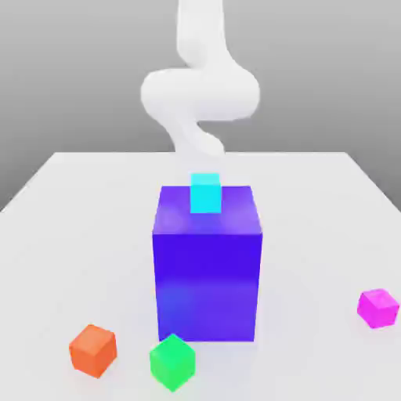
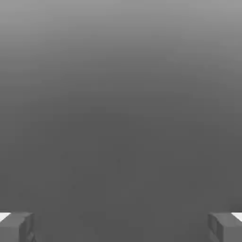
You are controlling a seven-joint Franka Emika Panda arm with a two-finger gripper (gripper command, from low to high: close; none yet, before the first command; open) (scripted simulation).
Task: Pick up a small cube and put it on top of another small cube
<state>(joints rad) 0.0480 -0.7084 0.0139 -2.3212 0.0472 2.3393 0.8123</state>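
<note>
The small magenta cube lies on the white table near the front, at the exterior view's right, with nothing touching it. Small orange and green cubes rest near the front on the exterior view's left. A small cyan cube appears to sit on top of the big blue-violet block. My white arm rises behind that block. In the hand view my gripper is open, its two grey fingertips far apart with only plain grey background between them.
The big blue-violet block stands in the table's middle, between my arm and the front cubes. The green cube lies close to its front lower corner. Bare table surface stretches to either side of the block.
</note>
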